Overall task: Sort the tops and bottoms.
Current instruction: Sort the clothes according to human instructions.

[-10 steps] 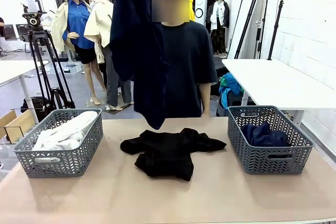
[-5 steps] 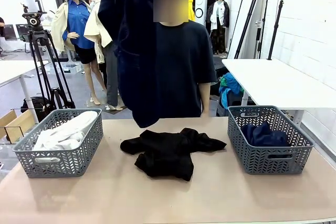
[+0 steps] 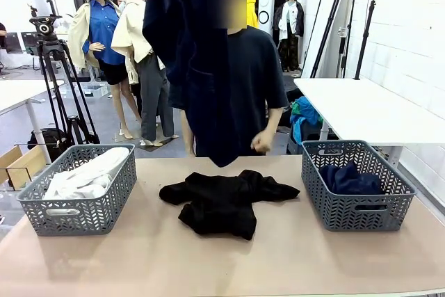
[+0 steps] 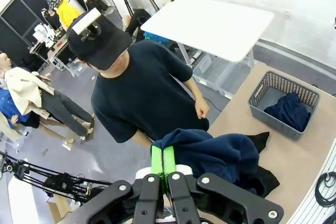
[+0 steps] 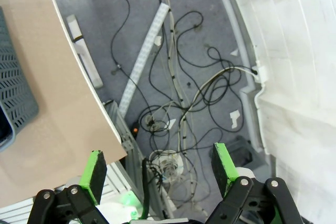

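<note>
Front view: the navy garment (image 3: 201, 67) hung high, right in front of the person (image 3: 254, 74). White tops (image 3: 87, 175) sat in the left basket (image 3: 76, 217), another navy piece (image 3: 351, 179) in the right basket (image 3: 358, 217), and a black garment (image 3: 222, 199) mid-table.

Left wrist view: the left gripper (image 4: 163, 158) had its pads squeezed together on just a thin fold. I reckon the cloth could've slipped out, or the dangling hem snagged the black one.

Right wrist view: the right gripper (image 5: 159, 156) had its fingers wide apart and empty, out past the table edge.

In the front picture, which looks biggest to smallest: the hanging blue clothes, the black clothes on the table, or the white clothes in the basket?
1. Hanging navy blue cloth garment.
2. Crumpled black cloth garment.
3. Bundled white cloth tops, though the grey plastic basket hides part, so that's unsure.
</note>
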You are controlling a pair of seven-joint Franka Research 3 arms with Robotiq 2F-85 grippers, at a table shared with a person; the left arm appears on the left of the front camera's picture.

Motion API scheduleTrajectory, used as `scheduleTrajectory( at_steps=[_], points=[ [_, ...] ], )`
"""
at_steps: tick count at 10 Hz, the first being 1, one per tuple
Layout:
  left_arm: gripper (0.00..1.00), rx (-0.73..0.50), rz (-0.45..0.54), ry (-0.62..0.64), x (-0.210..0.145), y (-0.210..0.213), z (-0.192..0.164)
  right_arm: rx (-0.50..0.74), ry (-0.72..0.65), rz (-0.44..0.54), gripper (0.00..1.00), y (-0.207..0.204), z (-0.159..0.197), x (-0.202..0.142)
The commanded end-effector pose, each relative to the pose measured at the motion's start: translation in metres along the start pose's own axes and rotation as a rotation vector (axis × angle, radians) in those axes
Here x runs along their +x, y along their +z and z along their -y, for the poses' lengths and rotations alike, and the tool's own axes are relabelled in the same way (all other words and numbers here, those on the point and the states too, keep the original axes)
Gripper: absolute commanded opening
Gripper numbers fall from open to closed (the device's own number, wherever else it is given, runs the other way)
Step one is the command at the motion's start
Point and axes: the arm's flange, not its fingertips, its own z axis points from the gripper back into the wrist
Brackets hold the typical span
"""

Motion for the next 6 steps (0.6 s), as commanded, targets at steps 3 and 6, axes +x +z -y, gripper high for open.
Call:
scheduleTrajectory(
  at_steps=[3,6],
  points=[
    [0.0,0.013,0.021,0.003,0.002,0.007,-0.0034,-0.005,0.003,0.0,1.0,0.0001,-0.0001,0.0018],
    [0.0,0.013,0.021,0.003,0.002,0.007,-0.0034,-0.005,0.003,0.0,1.0,0.0001,-0.0001,0.0018]
  ],
)
